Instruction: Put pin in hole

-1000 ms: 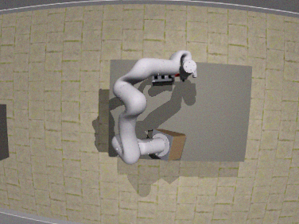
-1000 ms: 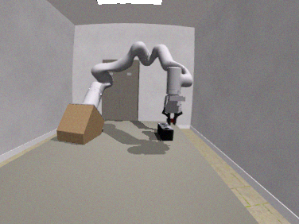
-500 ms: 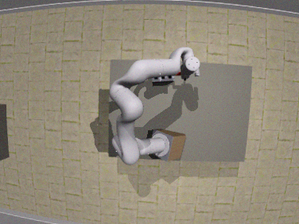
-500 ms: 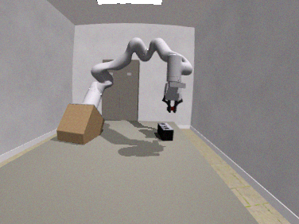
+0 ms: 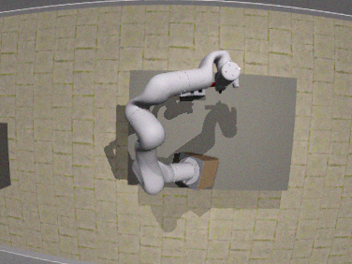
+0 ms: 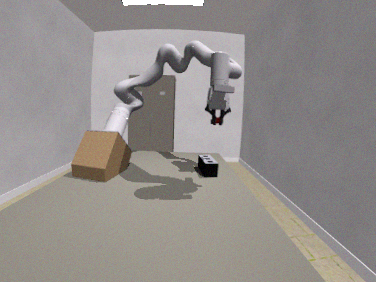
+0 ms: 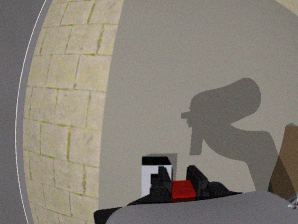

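My gripper hangs high above the grey mat and is shut on the pin, whose red end shows between the black fingers in the wrist view; it also shows as a red spot in the side view and the top view. The black block with its holes on top sits on the mat, well below the gripper. In the top view the block lies partly under the arm. In the wrist view the block shows just beyond the fingers. The pin's lower part is hidden.
A brown box holds the arm's base at the mat's left side; it also shows in the top view. Grey walls close in on both sides, with a door at the back. Tiled floor surrounds the mat.
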Controlling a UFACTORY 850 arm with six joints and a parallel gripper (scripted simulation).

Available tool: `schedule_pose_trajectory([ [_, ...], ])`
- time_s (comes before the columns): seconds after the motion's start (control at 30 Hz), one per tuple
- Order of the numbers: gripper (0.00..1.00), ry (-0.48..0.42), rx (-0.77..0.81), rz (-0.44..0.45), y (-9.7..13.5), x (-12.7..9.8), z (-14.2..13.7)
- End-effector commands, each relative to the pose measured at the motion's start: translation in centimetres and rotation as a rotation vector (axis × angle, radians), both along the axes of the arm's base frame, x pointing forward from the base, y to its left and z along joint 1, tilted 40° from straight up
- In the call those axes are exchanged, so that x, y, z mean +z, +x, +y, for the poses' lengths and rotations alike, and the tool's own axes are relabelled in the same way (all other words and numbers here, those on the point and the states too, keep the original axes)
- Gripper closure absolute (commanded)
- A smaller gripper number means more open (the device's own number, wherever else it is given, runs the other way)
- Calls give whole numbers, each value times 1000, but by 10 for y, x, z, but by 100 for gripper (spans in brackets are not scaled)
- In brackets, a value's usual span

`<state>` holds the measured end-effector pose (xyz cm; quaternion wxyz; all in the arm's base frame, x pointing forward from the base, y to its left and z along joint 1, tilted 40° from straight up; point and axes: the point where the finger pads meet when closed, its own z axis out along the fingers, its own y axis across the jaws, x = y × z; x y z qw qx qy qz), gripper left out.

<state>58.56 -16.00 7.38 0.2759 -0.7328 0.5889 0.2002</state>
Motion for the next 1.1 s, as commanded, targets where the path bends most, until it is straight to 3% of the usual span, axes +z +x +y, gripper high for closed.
schedule_pose_trajectory([
  [0.0,100,-3,-2,-4,0,27,-23],
  [0.47,100,-3,-2,-4,0,27,-23],
  [0.5,100,-275,-51,-47,0,26,-23],
  [1.03,100,-295,-55,-50,0,26,-23],
  [1.07,100,-560,-101,-94,0,27,-23],
])
